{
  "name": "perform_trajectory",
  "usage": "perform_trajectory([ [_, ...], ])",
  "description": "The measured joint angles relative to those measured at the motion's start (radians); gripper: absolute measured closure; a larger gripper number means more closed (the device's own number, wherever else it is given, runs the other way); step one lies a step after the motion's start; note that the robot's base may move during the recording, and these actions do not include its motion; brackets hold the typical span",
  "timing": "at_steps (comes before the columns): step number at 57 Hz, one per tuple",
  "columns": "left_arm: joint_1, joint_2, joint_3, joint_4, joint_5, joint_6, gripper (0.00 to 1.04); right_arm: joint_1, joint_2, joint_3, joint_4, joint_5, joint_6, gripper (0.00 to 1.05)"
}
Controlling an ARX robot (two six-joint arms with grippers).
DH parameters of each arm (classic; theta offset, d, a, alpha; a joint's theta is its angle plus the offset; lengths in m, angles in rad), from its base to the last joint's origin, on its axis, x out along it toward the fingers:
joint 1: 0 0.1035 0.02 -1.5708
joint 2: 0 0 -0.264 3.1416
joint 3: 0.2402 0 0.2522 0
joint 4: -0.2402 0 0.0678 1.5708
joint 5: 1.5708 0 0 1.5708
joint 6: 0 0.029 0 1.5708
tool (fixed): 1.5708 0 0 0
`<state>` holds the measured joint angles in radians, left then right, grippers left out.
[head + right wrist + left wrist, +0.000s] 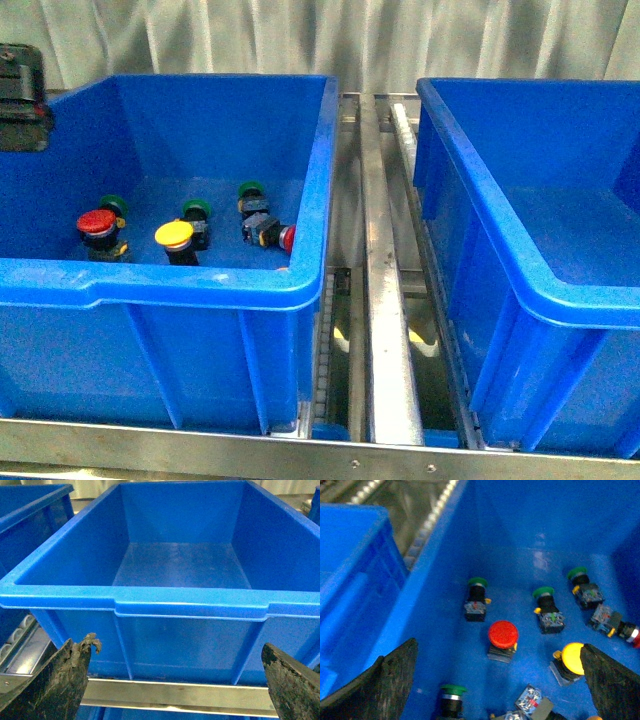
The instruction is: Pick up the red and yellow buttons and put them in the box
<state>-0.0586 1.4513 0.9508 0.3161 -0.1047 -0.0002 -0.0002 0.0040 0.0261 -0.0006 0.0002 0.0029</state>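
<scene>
Nearest you in the left wrist view, your left gripper hangs with its jaws spread wide. One dark finger fills the lower left corner of the frame and its partner the lower right, and they hold nothing.

Right under that gap, at centre frame, stands the red button. It is cap up and its long axis looks close to vertical, so the pick seems to call for a straight drop with the fingers closing across the cap or the black body beneath it. The yellow button sits just beside it toward the lower right, also cap up and close to the right-hand finger. A second red button lies on its side at the right edge.

Leave the green buttons alone. One stands just beyond the red cap, so your room on that side is tight. The floor of the left bin is smooth, glossy plastic, so a nudged button could well skid or tip.

Your right gripper is likewise spread open. It sits outside the near wall of the empty box, so the left arm is clearly the nearer one. In the front view that box fills the right half of the frame, well apart from the buttons across the metal rails. A pale curtain closes the top.
</scene>
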Motion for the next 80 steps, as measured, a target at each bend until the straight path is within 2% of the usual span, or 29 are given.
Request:
perform_trajectory([
  [16, -0.087, 0.199, 0.22, -0.15, -0.016, -0.02, 0.08, 0.0, 0.0, 0.0, 0.0, 0.0, 0.0, 0.06],
  [41, -0.172, 0.397, 0.375, -0.266, -0.078, -0.126, 0.08, 0.0, 0.0, 0.0, 0.0, 0.0, 0.0, 0.06],
  [80, -0.204, 0.573, 0.531, -0.335, -0.132, -0.134, 0.08, 0.0, 0.0, 0.0, 0.0, 0.0, 0.0, 0.06],
])
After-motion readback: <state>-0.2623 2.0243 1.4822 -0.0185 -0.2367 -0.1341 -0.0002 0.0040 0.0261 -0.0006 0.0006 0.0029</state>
